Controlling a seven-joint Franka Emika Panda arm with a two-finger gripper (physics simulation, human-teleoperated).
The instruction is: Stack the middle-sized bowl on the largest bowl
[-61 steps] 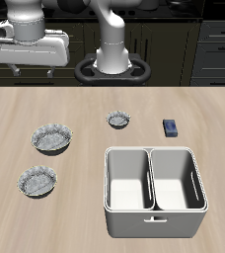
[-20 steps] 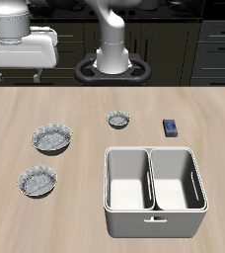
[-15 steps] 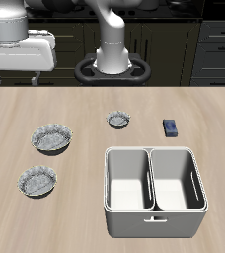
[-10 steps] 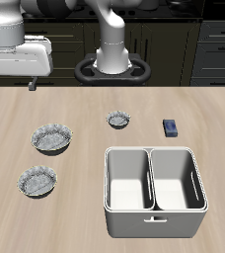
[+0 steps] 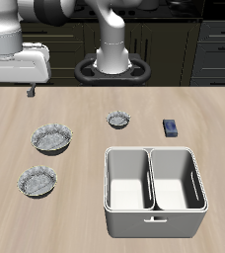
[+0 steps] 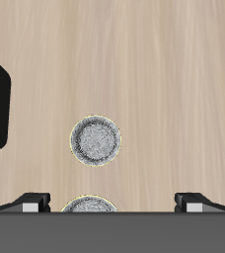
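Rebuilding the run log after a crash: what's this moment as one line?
phase: pre-grasp | hand: open, empty, raised | middle-sized bowl: on table, unstacked | largest bowl: on table, empty

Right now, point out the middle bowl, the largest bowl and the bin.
middle bowl (image 5: 37, 181): exterior view, centre of its inside.
largest bowl (image 5: 51, 137): exterior view, centre of its inside.
bin (image 5: 129, 223): exterior view, its front wall.
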